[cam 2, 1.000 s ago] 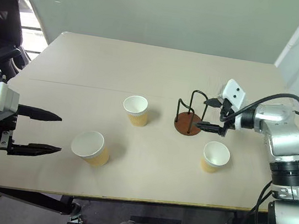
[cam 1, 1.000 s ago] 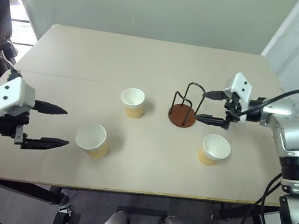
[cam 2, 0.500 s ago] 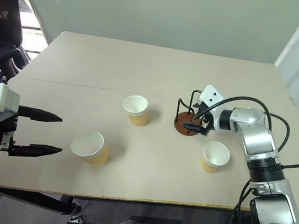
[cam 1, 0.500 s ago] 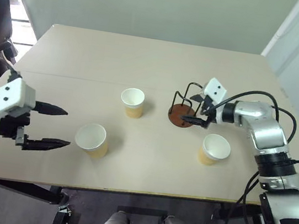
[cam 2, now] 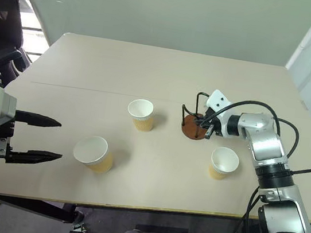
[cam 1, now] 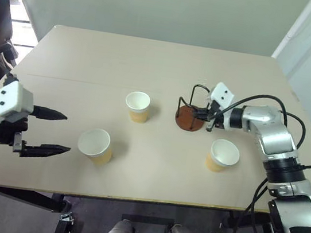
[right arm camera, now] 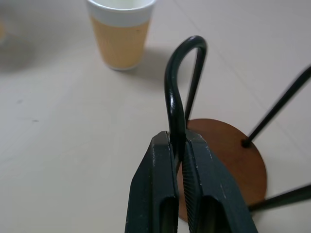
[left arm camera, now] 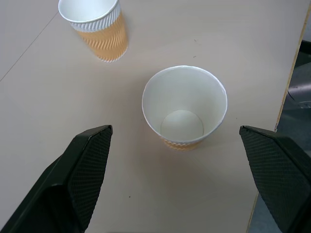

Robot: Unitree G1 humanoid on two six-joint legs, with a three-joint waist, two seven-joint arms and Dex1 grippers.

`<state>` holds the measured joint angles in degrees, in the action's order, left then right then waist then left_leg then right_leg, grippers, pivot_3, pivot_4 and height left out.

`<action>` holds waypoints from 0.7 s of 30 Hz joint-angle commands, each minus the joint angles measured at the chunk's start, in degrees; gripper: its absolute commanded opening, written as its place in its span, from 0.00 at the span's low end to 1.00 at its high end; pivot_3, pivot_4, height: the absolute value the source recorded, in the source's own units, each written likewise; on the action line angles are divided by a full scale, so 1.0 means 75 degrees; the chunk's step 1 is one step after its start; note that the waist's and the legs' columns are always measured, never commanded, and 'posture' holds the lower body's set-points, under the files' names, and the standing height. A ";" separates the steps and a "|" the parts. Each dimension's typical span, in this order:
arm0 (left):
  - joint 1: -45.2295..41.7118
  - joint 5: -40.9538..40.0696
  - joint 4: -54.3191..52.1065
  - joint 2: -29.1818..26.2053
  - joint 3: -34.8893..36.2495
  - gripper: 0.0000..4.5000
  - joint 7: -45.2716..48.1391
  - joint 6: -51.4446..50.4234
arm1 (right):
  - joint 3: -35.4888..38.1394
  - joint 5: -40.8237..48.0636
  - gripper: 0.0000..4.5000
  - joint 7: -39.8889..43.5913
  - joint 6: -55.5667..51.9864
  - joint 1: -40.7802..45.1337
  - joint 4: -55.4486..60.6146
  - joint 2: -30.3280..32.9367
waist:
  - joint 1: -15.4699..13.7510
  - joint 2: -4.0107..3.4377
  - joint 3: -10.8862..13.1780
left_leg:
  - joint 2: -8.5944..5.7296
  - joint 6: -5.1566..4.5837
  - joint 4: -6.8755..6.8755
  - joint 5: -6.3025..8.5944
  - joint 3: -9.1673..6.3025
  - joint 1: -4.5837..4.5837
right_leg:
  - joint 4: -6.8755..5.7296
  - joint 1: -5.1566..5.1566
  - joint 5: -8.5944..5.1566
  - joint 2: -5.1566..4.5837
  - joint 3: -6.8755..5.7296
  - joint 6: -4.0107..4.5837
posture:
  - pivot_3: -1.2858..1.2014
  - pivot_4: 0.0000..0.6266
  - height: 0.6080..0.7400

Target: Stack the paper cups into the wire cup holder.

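Pinching a wire cup holder loop, the right pincer sits mid-table; left pincer gapes wide.

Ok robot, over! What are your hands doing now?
Right tool shut on wire cup holder loop. Left tool open, facing nearest paper cup. Three cups loose on table, none stacked.

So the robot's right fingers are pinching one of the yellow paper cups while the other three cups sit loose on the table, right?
Not quite. The right gripper has its fingers shut on a thin black wire loop of the wire cup holder with the round reddish-brown base, not on a cup; the right wrist view shows it. All three pale yellow paper cups stand loose on the table.
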<state>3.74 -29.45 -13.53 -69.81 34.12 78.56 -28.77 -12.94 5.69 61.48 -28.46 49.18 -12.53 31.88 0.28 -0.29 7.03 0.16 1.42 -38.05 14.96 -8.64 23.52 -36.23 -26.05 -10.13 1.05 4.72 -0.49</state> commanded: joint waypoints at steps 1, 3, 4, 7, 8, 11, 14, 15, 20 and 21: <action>-0.0066 0.0006 -0.0083 -0.0056 0.0224 1.00 -0.0003 0.0047 | 0.0237 0.0876 0.00 0.1018 -0.0009 -0.0067 0.1091 0.0270 | -0.0002 0.0000 0.0000 | 0.0000 0.0000 0.0000 0.0000 0.0000 0.0004 | 0.0001 -0.0002 0.0000 0.0000 0.0000 0.0000 | 0.52 0.24 1.00; -0.0068 0.0009 -0.0076 -0.0063 0.0222 1.00 0.0008 0.0055 | 0.0352 0.1530 0.00 0.1704 -0.0387 -0.0275 0.1877 0.0536 | -0.0007 0.0000 0.0000 | 0.0000 0.0003 0.0001 0.0000 0.0000 0.0018 | 0.0004 -0.0013 -0.0001 0.0001 -0.0004 0.0002 | 0.52 0.24 1.00; -0.0081 0.0011 -0.0066 -0.0070 0.0207 1.00 0.0007 0.0059 | 0.0370 0.1742 0.00 0.1880 -0.0560 -0.0348 0.2159 0.0652 | -0.0006 0.0000 0.0000 | 0.0000 0.0008 0.0001 -0.0002 0.0001 0.0032 | 0.0006 -0.0022 -0.0001 0.0002 -0.0006 0.0001 | 0.52 0.24 1.00; -0.0119 0.0005 -0.0033 -0.0088 0.0161 1.00 0.0030 0.0084 | 0.0453 0.2640 0.00 0.2395 -0.1256 -0.0709 0.3338 0.1087 | -0.0004 0.0002 -0.0001 | 0.0002 0.0028 -0.0001 -0.0007 0.0001 0.0044 | 0.0022 -0.0023 0.0000 0.0007 -0.0008 0.0000 | 0.52 0.24 1.00; -0.0138 0.0005 -0.0015 -0.0094 0.0137 1.00 0.0039 0.0096 | 0.0455 0.2882 0.00 0.2485 -0.1439 -0.0830 0.3686 0.1207 | -0.0010 0.0006 -0.0003 | 0.0001 0.0035 -0.0002 -0.0011 0.0001 0.0047 | 0.0026 -0.0023 0.0000 0.0006 -0.0008 0.0000 | 0.52 0.24 1.00; -0.0238 0.0002 0.0053 -0.0117 0.0016 1.00 0.0046 0.0145 | 0.0347 0.3233 0.00 0.2397 -0.1749 -0.1065 0.4317 0.1360 | -0.0003 0.0013 -0.0007 | 0.0001 0.0042 -0.0008 -0.0015 0.0001 0.0045 | 0.0028 -0.0016 0.0000 0.0007 -0.0008 0.0000 | 0.52 0.24 1.00; -0.0413 -0.0014 0.0099 -0.0138 -0.0172 1.00 0.0048 0.0179 | 0.0130 0.3330 0.00 0.2270 -0.1876 -0.1239 0.4622 0.1323 | 0.0005 0.0014 -0.0007 | 0.0001 0.0044 -0.0014 -0.0027 0.0000 0.0037 | 0.0023 -0.0014 0.0008 0.0007 -0.0006 0.0005 | 0.52 0.24 1.00; -0.0470 -0.0014 0.0114 -0.0144 -0.0233 1.00 0.0048 0.0183 | 0.0038 0.3315 0.00 0.2241 -0.1879 -0.1290 0.4672 0.1307 | 0.0007 0.0014 -0.0007 | 0.0001 0.0043 -0.0014 -0.0033 0.0000 0.0032 | 0.0020 -0.0011 0.0011 0.0007 -0.0005 0.0010 | 0.52 0.24 1.00; -0.0653 0.0009 0.0224 -0.0183 -0.0447 1.00 0.0079 0.0246 | -0.0436 0.3021 0.00 0.2232 -0.1600 -0.1429 0.4711 0.1293 | 0.0012 0.0014 -0.0007 | 0.0002 0.0040 -0.0014 -0.0060 -0.0013 0.0024 | 0.0009 -0.0010 0.0024 0.0012 -0.0004 0.0031 | 0.52 0.24 1.00; -0.0659 0.0008 0.0227 -0.0186 -0.0455 1.00 0.0096 0.0250 | -0.0476 0.3003 0.00 0.2228 -0.1562 -0.1425 0.4700 0.1305 | 0.0013 0.0014 -0.0008 | 0.0002 0.0040 -0.0014 -0.0062 -0.0014 0.0024 | 0.0006 -0.0011 0.0026 0.0013 -0.0004 0.0033 | 0.52 0.24 1.00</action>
<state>-0.26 -29.44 -11.92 -70.03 30.31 78.77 -27.58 -16.94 28.41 78.58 -41.56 37.92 20.93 41.40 0.38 -0.18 6.98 0.17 1.72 -38.15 14.49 -8.75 23.69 -36.21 -26.14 -9.93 1.15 4.68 -0.23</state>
